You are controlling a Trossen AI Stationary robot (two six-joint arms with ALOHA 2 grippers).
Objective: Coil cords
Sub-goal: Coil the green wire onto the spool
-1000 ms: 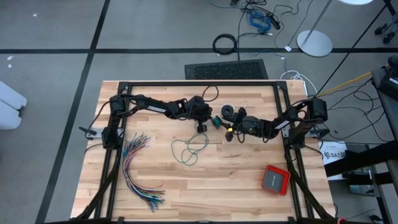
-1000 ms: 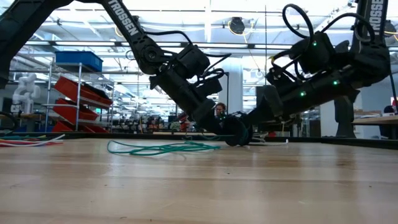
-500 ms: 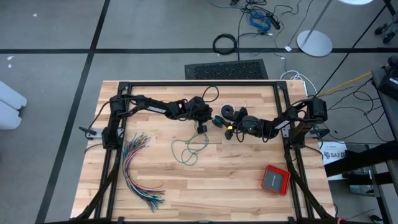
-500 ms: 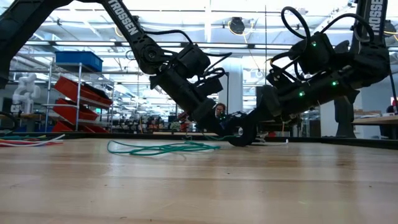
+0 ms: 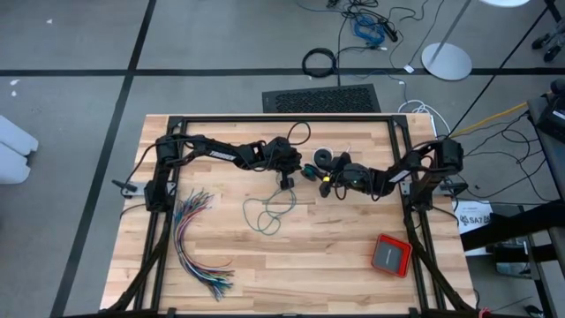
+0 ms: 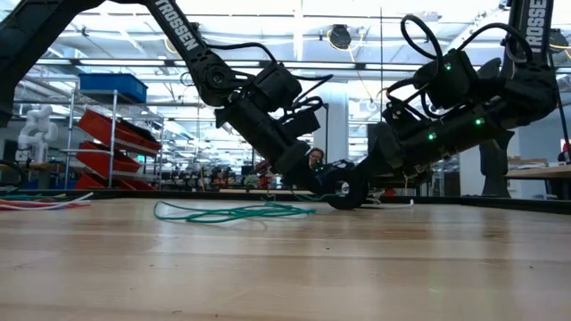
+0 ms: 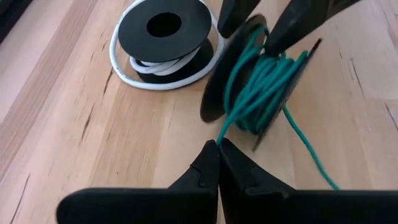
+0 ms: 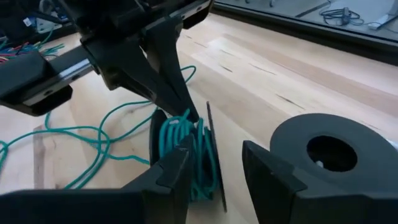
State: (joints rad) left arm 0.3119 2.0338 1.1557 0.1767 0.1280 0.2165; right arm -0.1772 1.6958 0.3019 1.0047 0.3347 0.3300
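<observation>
Wooden desk (image 5: 353, 265) inside a black frame, grey floor all round, busy workshop beyond. Both arms meeting at the far middle. Left gripper (image 7: 219, 152) with fingers pressed tight together, pinching the teal cord (image 5: 265, 212) just where it leaves the spool (image 7: 261, 81). Right gripper (image 8: 214, 168) with fingers spread fairly wide, open around one black flange of that tilted spool, not yet gripping it, just above the boards. Several turns of teal already wound on; remainder lying in loose loops on the desk, just near of the left gripper. Second reel (image 7: 165, 31) flat on the desk just beside and to the far right of the spool, white cord (image 7: 134, 68) slack around its base. Fanned coloured wires (image 5: 194, 238) well apart at the near left, red box (image 5: 390, 254) at the near right.

Likely handling: thin, light, limp, probably a little springy, so prone to slipping off the flange or snagging in its own loops. Best taken close to the spool, pinched lightly, with gentle tension kept on. Spool itself best held by the rigid flanges, never the winding.
</observation>
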